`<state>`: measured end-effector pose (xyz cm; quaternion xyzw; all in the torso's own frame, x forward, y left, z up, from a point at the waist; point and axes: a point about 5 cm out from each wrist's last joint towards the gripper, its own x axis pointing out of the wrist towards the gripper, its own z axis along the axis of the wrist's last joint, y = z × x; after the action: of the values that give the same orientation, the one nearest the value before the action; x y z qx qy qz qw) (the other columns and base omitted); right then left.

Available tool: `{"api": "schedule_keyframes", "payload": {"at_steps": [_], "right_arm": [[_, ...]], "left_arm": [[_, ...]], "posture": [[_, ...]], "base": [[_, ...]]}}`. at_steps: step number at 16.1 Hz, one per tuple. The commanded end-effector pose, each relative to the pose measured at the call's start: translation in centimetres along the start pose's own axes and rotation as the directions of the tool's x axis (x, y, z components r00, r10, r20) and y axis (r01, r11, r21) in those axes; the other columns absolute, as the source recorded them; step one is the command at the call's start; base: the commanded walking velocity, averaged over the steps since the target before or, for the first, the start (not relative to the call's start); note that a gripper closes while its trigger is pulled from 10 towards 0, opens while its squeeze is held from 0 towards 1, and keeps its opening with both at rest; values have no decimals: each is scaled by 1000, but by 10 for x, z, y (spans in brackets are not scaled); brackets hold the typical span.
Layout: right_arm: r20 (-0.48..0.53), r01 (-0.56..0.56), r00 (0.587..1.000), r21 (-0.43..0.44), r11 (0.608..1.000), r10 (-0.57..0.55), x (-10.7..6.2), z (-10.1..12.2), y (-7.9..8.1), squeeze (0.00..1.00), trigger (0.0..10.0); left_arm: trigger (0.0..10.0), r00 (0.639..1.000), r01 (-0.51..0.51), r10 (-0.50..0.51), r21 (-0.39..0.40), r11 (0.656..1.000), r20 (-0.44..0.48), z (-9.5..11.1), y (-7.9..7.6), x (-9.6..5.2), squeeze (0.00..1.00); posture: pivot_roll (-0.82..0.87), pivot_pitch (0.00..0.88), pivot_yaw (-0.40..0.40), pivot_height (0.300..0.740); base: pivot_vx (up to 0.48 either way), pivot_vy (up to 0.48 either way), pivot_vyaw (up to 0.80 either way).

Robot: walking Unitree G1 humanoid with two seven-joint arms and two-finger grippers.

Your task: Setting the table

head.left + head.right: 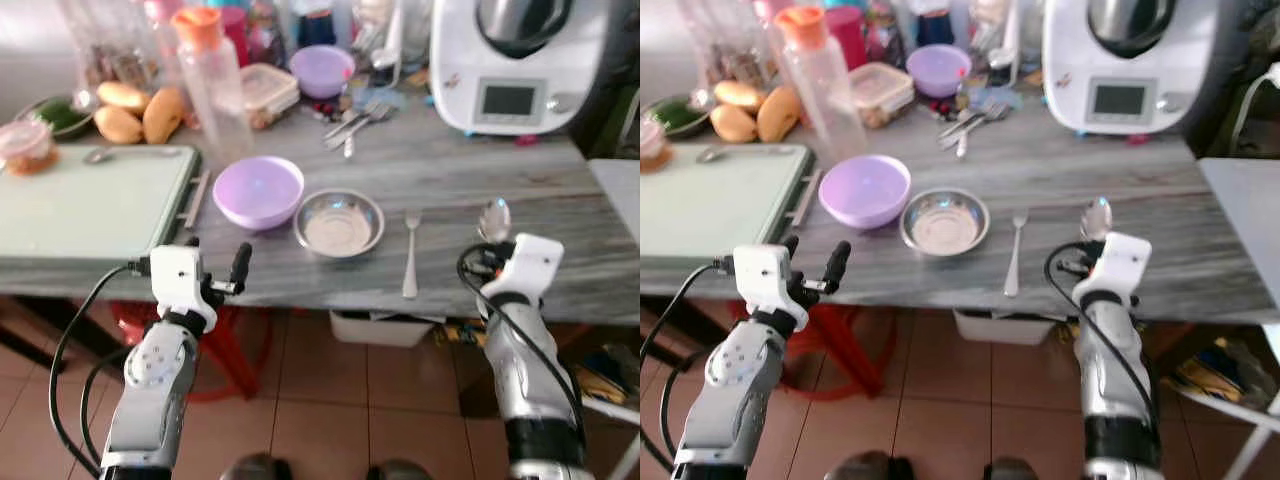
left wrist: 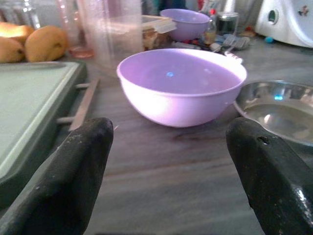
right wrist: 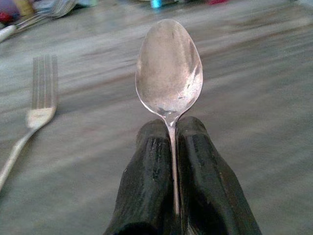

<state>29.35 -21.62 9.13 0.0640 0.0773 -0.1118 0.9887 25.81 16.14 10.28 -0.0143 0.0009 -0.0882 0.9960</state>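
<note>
Behind the steel bowl [image 1: 339, 222], the grey wood-grain table [image 1: 480, 170] is crowded: a tall clear bottle with an orange cap [image 1: 213, 80], a lidded food container [image 1: 265, 92], a second small purple bowl [image 1: 321, 71], loose cutlery [image 1: 356, 122] and a white kitchen machine [image 1: 515, 62] off to the robot's right. Just beside the steel bowl on the robot's left sits a purple bowl [image 1: 259, 192], with a pale green tray [image 1: 90, 203] beyond it and mangoes [image 1: 140, 112] behind that. A fork [image 1: 411, 254] lies just right of the steel bowl, tines away from the robot.

Further right than the fork, the right gripper [image 3: 173, 161] reaches over the table edge, its black fingers pinched tight on the handle of a spoon [image 3: 169, 68], bowl pointing away above the tabletop. The left gripper [image 2: 171, 161] is raised at the near edge facing the purple bowl, fingers spread wide apart with nothing between them.
</note>
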Motion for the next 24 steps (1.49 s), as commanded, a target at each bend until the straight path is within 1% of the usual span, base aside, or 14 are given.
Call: {"api": "schedule_keyframes", "payload": {"at_steps": [1,3,4,6,8,9,10,12,13,16,20,21,22,24], "right_arm": [[-2,-28,1000,5,1000,28,6,3,3,0,10000],[-28,-55,998,32,998,56,14,3,7,0,10000],[-30,-76,997,29,997,77,18,3,11,0,10000],[-32,-69,997,43,997,71,23,3,10,0,10000],[-34,-53,998,75,996,56,26,1,8,0,10000],[-54,-51,997,97,994,56,29,-2,8,0,10000],[-59,-55,996,98,994,61,29,-3,9,0,10000],[-50,-83,995,112,990,90,32,-3,16,0,10000],[-45,-99,994,105,990,104,34,-2,19,0,10000],[-50,-107,992,115,988,113,38,-1,23,0,10000],[-64,-116,990,124,985,124,38,-6,27,0,10000],[-80,-127,987,116,985,137,35,-12,30,0,10000],[-86,-122,987,128,984,134,32,-15,30,0,10000],[-83,-123,987,132,984,134,29,-15,31,0,10000]], "left_arm": [[10000,1000,-14,14,15,1000,1,3,4,-3,0],[10000,1000,-16,16,19,1000,-2,3,5,-5,0],[10000,1000,-15,15,21,1000,-6,3,6,-7,0],[10000,1000,-14,15,24,1000,-11,4,7,-10,0],[10000,1000,-14,15,29,999,-15,4,9,-12,0],[10000,1000,-13,14,32,999,-19,5,10,-13,0],[10000,1000,-13,14,33,999,-19,5,10,-14,0],[10000,1000,-9,11,39,999,-28,6,11,-16,0],[10000,999,-9,10,40,999,-31,6,12,-18,0],[10000,999,-2,3,42,999,-38,6,11,-18,0],[10000,999,3,-1,40,999,-45,7,10,-19,0],[10000,999,3,-2,38,999,-48,6,10,-19,0],[10000,999,5,-3,36,999,-52,5,10,-19,0],[10000,998,8,-6,32,999,-55,5,9,-19,0]], "posture": [[7,42,59,740],[17,52,61,740],[27,59,63,740],[37,64,65,740],[46,70,67,740],[48,74,69,740],[53,77,70,740],[60,87,75,740],[62,89,77,740],[68,96,79,740],[67,99,75,740],[66,101,73,740],[63,101,73,740],[60,99,72,740]], "base": [[0,0,0],[0,0,0],[0,0,0],[0,0,0],[0,0,0],[0,0,0],[0,0,0],[0,0,0],[0,0,0],[0,0,0],[0,0,0],[0,0,0],[0,0,0],[0,0,0]]}}
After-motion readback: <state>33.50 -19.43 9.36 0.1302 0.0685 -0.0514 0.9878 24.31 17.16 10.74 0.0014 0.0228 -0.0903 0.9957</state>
